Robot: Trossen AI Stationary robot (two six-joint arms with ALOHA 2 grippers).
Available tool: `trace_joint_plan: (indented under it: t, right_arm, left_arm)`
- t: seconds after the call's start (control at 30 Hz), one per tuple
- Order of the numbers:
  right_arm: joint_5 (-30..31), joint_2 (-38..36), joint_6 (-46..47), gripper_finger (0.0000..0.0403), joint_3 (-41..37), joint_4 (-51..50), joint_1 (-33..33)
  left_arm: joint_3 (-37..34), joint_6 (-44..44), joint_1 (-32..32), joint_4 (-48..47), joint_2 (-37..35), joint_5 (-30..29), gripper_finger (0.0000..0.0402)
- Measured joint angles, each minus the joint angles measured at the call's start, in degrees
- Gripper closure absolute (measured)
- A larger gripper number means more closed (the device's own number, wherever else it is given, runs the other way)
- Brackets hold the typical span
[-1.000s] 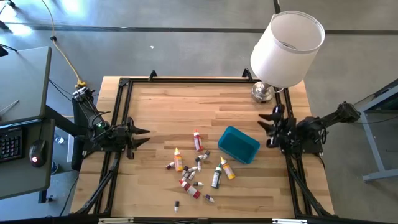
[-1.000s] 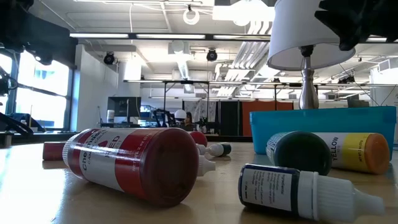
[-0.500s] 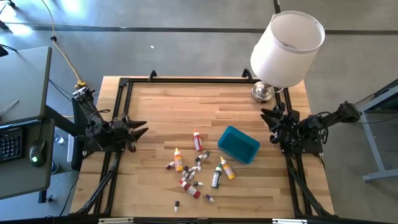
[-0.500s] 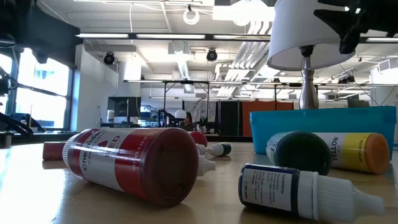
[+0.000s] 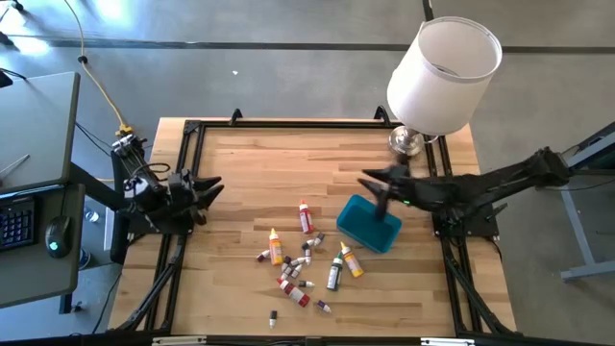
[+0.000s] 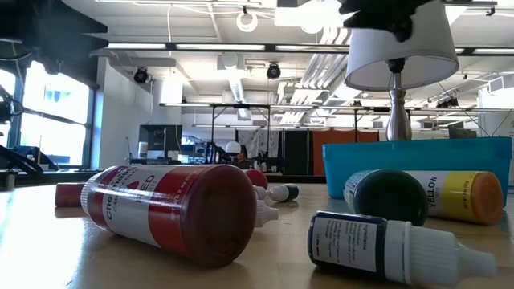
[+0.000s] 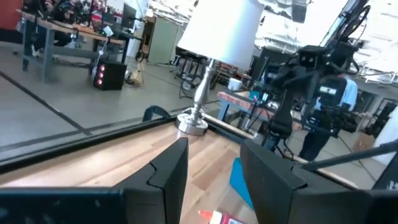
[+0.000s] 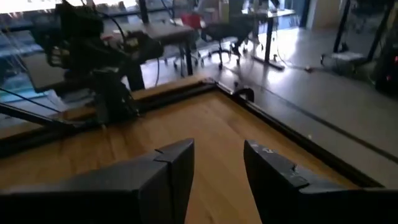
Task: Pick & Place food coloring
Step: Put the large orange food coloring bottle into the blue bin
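Note:
The food coloring bottles lie on their sides in a loose scatter on the wooden table, near its middle. Among them are a red one, two yellow ones and a dark green one. The low view shows a red bottle, a dark green one and a yellow one up close. My right gripper is open in the air, just beyond the teal bin's far left side. My left gripper is open at the table's left edge, far from the bottles.
The teal bin stands right of the bottles, turned at an angle. A lamp with a white shade and a metal base stands at the far right corner. A black frame runs along the table's edges. Bare wood lies between the bottles and the far edge.
My right arm has reached out from the table's right edge toward the left, and its gripper now hangs over the bin's far side. My left gripper has shifted a little toward the far edge at the table's left side. The bottles and the bin have not moved.

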Motion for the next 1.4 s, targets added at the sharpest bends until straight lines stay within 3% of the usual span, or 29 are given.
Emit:
trace_joint_plan:
  t: [0.27, 0.43, 0.63, 0.8, 0.9, 1.03, 1.2, 1.4]
  right_arm:
    - [-18.69, 23.81, 10.23, 0.027, 19.56, -11.02, -11.68]
    - [-28.27, 36.44, 17.33, 0.027, 31.14, -25.31, -16.16]
    - [-38.23, 48.79, 21.37, 0.027, 40.61, -33.81, -19.17]
    - [-44.32, 55.1, 21.58, 0.027, 45.14, -34.52, -19.34]
    - [-45.14, 57.0, 23.59, 0.027, 46.59, -34.68, -19.21]
    - [-43.79, 57.66, 26.66, 0.027, 46.89, -35.37, -19.19]
    - [-38.13, 57.7, 27.97, 0.027, 46.89, -35.33, -18.77]
    - [-36.25, 57.7, 27.53, 0.027, 46.89, -33.53, -18.68]
  left_arm:
    - [5.63, 4.46, 0.0, -0.54, -0.02, -1.48, 0.0257]
    - [6.52, 9.51, 0.0, -0.6, -0.02, -2.7, 0.0257]
    - [6.53, 14.1, 0.0, -0.79, 0.03, -2.71, 0.0257]
    - [7.46, 16.55, -0.02, -0.54, 1.17, -8.47, 0.0257]
    - [10.39, 20.18, -0.02, -0.47, 2.04, -10.84, 0.0257]
    - [15.73, 25.85, -0.02, -0.57, 5.61, -9.45, 0.0257]
    - [21.23, 31.31, -0.02, -0.83, 10.81, -10.3, 0.0259]
    - [22.73, 29.38, -0.04, -2.89, 17.11, -8.56, 0.0293]
